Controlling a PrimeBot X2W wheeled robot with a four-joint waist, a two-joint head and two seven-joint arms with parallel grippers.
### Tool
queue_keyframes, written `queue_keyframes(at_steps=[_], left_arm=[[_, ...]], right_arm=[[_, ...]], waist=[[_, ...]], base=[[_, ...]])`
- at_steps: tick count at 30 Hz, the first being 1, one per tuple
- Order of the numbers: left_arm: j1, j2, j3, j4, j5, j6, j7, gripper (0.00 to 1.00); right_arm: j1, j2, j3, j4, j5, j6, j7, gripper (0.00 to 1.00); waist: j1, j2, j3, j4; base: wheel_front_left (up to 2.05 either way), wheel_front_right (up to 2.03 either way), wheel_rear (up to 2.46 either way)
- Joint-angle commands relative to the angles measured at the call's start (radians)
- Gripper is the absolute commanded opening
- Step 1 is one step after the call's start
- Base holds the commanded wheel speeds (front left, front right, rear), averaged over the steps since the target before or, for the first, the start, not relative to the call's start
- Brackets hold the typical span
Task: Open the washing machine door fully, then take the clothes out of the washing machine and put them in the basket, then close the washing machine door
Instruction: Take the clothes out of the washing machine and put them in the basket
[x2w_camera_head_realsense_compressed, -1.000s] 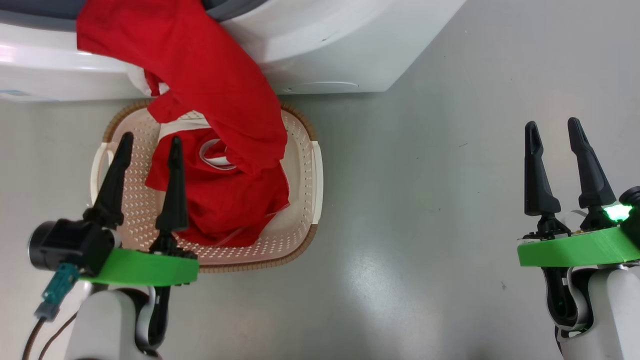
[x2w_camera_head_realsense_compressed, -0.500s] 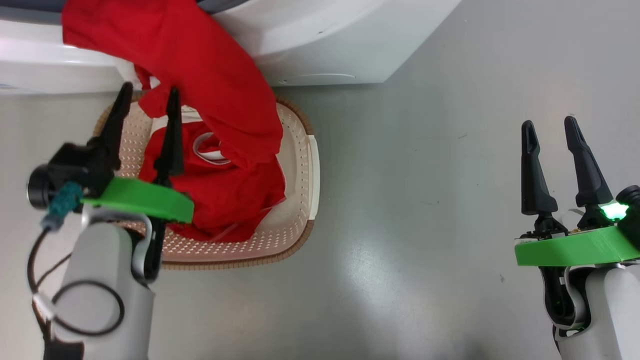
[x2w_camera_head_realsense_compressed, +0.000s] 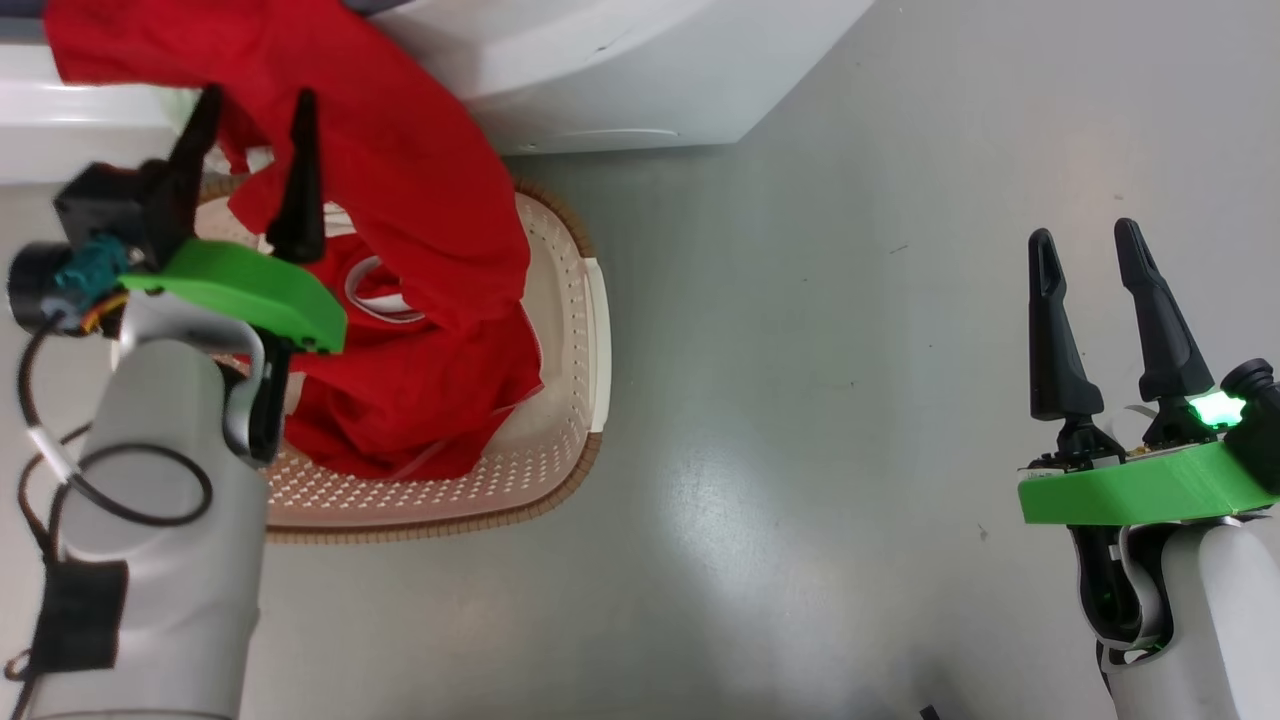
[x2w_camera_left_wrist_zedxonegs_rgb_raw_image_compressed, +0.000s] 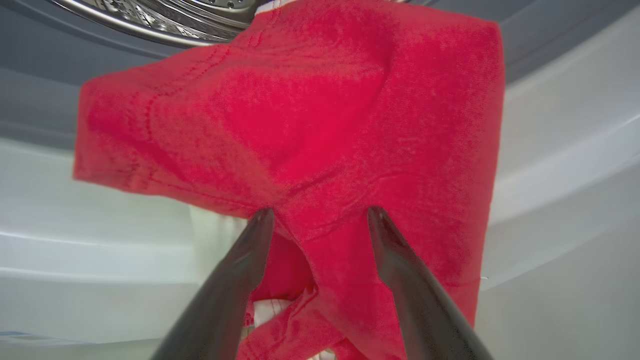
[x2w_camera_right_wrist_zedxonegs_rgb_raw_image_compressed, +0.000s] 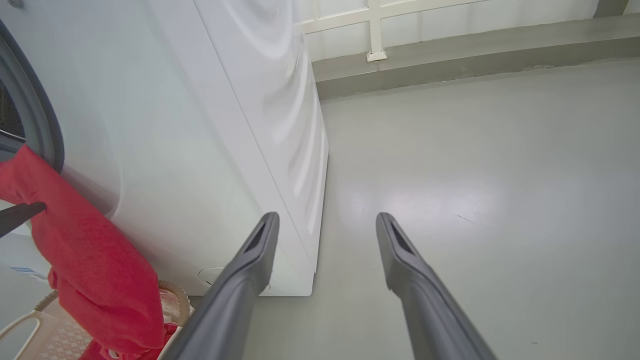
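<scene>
Floor (x2w_camera_head_realsense_compressed: 800, 400): smooth, glossy grey-green and seamless, running before me to the far wall (x2w_camera_right_wrist_zedxonegs_rgb_raw_image_compressed: 450, 15). A soft pale glare (x2w_camera_head_realsense_compressed: 720, 520) of reflected light lies on it, with a few small dark scuffs (x2w_camera_right_wrist_zedxonegs_rgb_raw_image_compressed: 467, 218). In my right wrist view the wall is white, crossed by cream framing bars (x2w_camera_right_wrist_zedxonegs_rgb_raw_image_compressed: 372, 30), above a raised grey skirting ledge (x2w_camera_right_wrist_zedxonegs_rgb_raw_image_compressed: 475, 55).

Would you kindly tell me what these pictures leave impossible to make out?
Drum interior: left wrist view, cut by top edge, covered by the clothes.
Basket left side: head view, behind the left claw and forearm.
Blue label text: right wrist view, too small.
</scene>
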Motion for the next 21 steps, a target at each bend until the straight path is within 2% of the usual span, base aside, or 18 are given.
queue_keyframes(at_steps=[1, 5, 7, 8, 9, 12, 13, 21], left_arm=[[-0.008, 0.050, 0.028, -0.004, 0.014, -0.005, -0.004, 1.00], [-0.051, 0.057, 0.042, 0.034, 0.016, -0.005, -0.004, 0.98], [-0.067, 0.059, 0.045, 0.045, 0.018, -0.005, -0.004, 0.60], [-0.073, 0.059, 0.046, 0.049, 0.018, -0.005, -0.004, 0.47], [-0.077, 0.060, 0.047, 0.051, 0.018, -0.005, -0.004, 0.40], [-0.084, 0.060, 0.046, 0.053, 0.015, -0.005, -0.004, 0.07], [-0.084, 0.059, 0.045, 0.052, 0.013, -0.005, -0.004, 0.00], [-0.039, 0.043, 0.038, 0.014, -0.004, -0.005, -0.004, 0.00]], right_arm=[[-0.001, 0.001, 0.024, -0.024, 0.005, 0.007, -0.006, 1.00], [-0.006, 0.001, 0.026, -0.025, 0.007, 0.007, -0.006, 1.00], [-0.009, 0.001, 0.027, -0.025, 0.008, 0.007, -0.006, 1.00], [-0.009, 0.001, 0.027, -0.025, 0.009, 0.007, -0.006, 1.00], [-0.010, 0.001, 0.027, -0.025, 0.009, 0.007, -0.006, 1.00], [-0.010, 0.001, 0.025, -0.026, 0.010, 0.007, -0.006, 1.00], [-0.010, 0.001, 0.024, -0.026, 0.010, 0.007, -0.006, 1.00], [-0.011, 0.001, 0.015, -0.026, 0.006, 0.007, -0.006, 1.00]], waist=[[0.0000, -0.0001, 0.006, -0.004], [0.0000, -0.0001, 0.014, -0.010], [0.0000, -0.0001, 0.017, -0.013], [0.0000, -0.0001, 0.018, -0.015], [0.0000, -0.0001, 0.019, -0.016], [0.0000, -0.0001, 0.020, -0.017], [0.0000, -0.0001, 0.021, -0.017], [0.0000, -0.0001, 0.017, -0.003]], base=[[0.00, 0.00, 0.00], [0.00, 0.00, 0.00], [0.00, 0.00, 0.00], [0.00, 0.00, 0.00], [0.00, 0.00, 0.00], [0.00, 0.00, 0.00], [0.00, 0.00, 0.00], [0.00, 0.00, 0.00]])
